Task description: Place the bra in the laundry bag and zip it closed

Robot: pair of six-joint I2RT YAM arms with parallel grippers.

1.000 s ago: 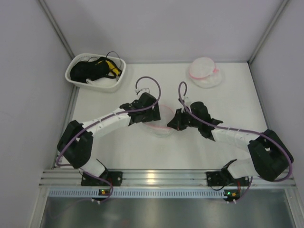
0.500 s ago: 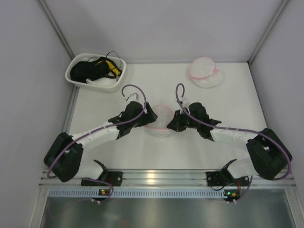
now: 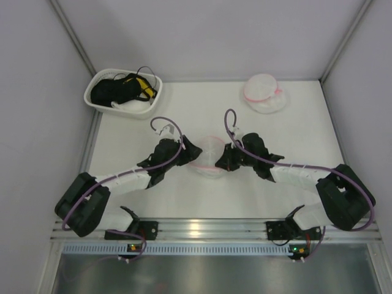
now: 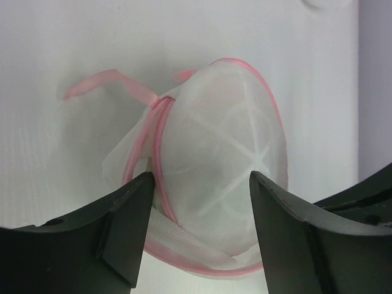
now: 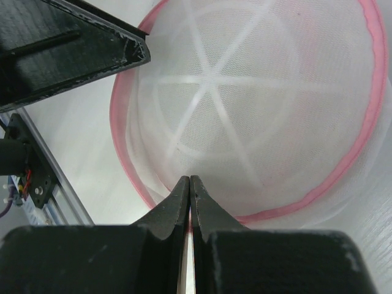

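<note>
The laundry bag [image 3: 208, 155], a round white mesh pouch with a pink zipper ring, lies mid-table between both arms. In the left wrist view it [image 4: 226, 153] stands tilted on its edge, with a pink ribbon loop trailing off to the left. My left gripper [image 3: 193, 150] is open at the bag's left side, and its fingers [image 4: 131, 202] straddle the lower rim without pinching it. My right gripper [image 3: 221, 160] is shut on the bag's pink rim [image 5: 125, 159] at the right side. I cannot pick out the bra; whether it is inside the mesh does not show.
A white oval basket [image 3: 98, 82] at the back left holds a black tangle with yellow bits [image 3: 125, 89]. A second white mesh pouch with a pink ring [image 3: 263, 93] lies at the back right. Grey walls close in the table on three sides.
My left gripper has drawn back from above the bag to its left side. The right gripper has kept its grip and shifted slightly left; the bag now stands more on edge.
</note>
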